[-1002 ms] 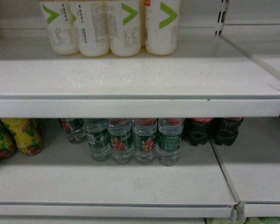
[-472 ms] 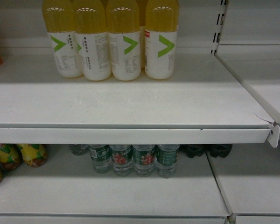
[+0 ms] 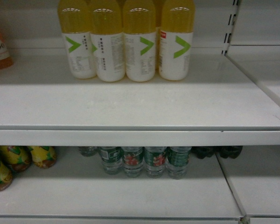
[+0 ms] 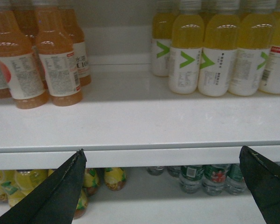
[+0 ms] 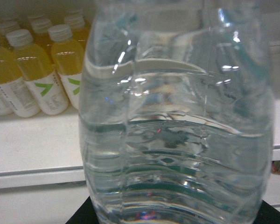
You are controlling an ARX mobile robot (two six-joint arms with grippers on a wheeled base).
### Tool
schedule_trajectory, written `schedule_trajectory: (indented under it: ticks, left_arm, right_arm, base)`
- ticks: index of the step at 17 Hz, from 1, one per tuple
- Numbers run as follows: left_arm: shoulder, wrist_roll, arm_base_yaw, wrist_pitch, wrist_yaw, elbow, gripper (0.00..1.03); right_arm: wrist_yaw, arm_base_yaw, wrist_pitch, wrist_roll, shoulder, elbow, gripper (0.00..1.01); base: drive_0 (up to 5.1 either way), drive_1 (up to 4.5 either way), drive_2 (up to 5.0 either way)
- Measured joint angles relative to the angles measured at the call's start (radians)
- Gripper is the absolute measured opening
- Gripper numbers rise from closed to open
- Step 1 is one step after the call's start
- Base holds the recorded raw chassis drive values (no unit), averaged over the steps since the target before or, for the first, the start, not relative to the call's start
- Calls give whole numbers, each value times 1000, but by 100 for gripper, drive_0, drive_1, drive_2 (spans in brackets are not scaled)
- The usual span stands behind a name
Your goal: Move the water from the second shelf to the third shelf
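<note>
The clear ribbed plastic water bottle [image 5: 177,126] fills the right wrist view, gripped in the right pincer [image 5: 170,215], level with the white metal shelf [image 5: 32,140] carrying yellow juice bottles [image 5: 35,74]. The left pincer [image 4: 163,161] hangs spread wide.

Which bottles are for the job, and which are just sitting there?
For the job: gripped water bottle; row of water bottles; shelf above them.
Just sitting: yellow juice bottles; orange drink bottles; cola bottles.
</note>
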Motion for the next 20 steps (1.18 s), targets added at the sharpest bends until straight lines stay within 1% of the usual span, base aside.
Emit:
schedule_trajectory:
  ticks: [20]
  left_arm:
    - [0,0,0,-1,0,0,98]
  right_arm:
    - [-5,0,0,0,0,0,41]
  base:
    - [0,0,0]
